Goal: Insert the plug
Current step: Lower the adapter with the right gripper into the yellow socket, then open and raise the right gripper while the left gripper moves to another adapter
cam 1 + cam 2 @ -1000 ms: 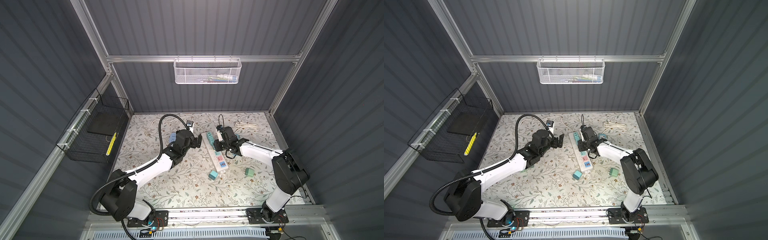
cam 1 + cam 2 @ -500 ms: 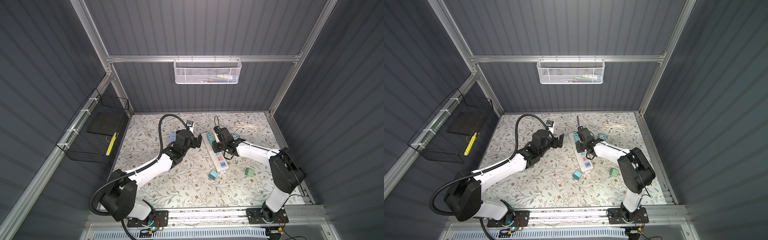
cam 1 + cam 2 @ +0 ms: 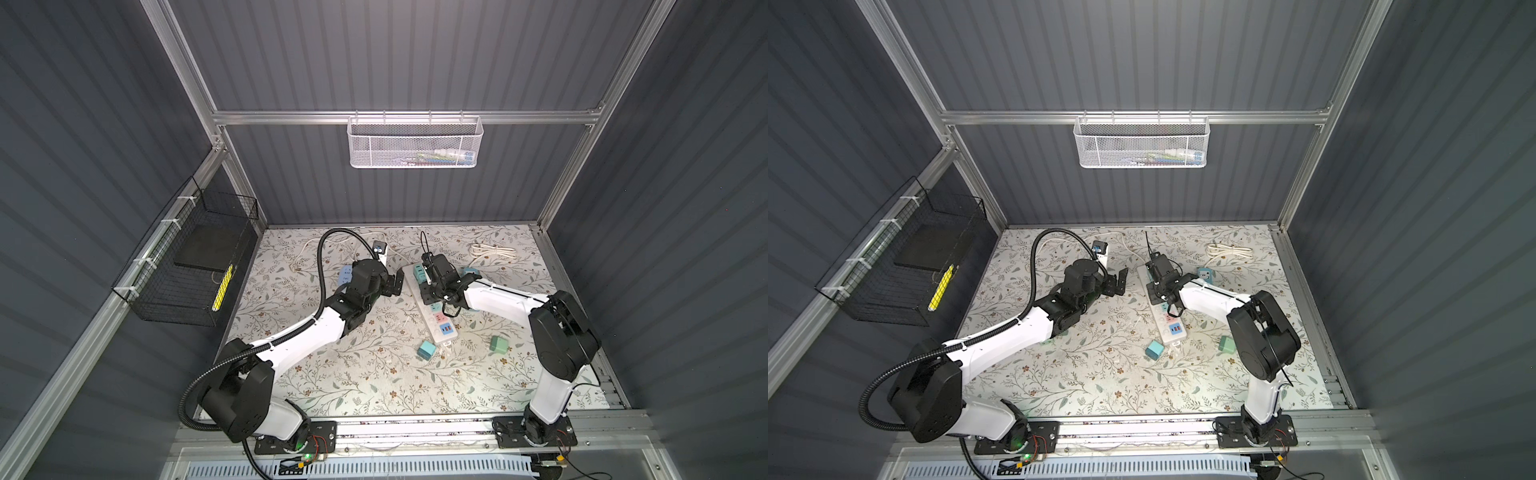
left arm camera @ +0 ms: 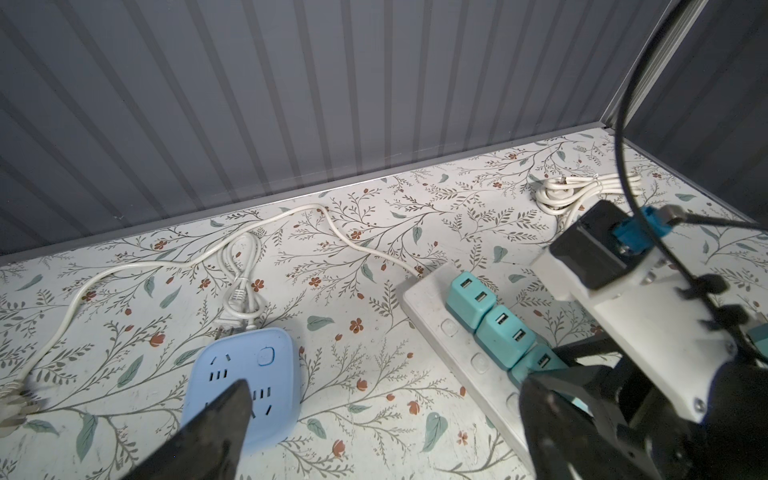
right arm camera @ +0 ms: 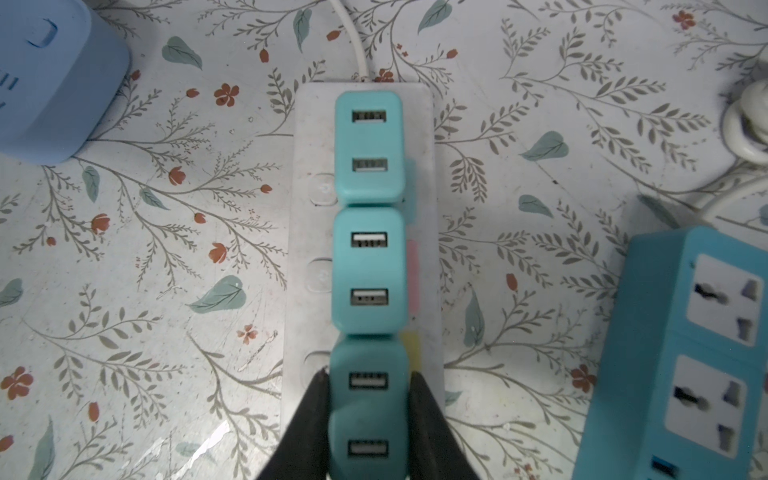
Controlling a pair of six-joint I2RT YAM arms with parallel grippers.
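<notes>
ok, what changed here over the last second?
Right hand, shut on a teal plug, slid left in both top views over the white strip, bringing the plug in line behind the two seated plugs. Grip kept, nothing let go. Left hand stayed open beside the strip; strip unmoved.

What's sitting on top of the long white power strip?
Three teal two-port USB charger plugs in a row: cord-end plug, middle plug, third plug, clamped in the jaws of the right gripper. Prongs and sockets beneath are hidden; seating cannot be told.
</notes>
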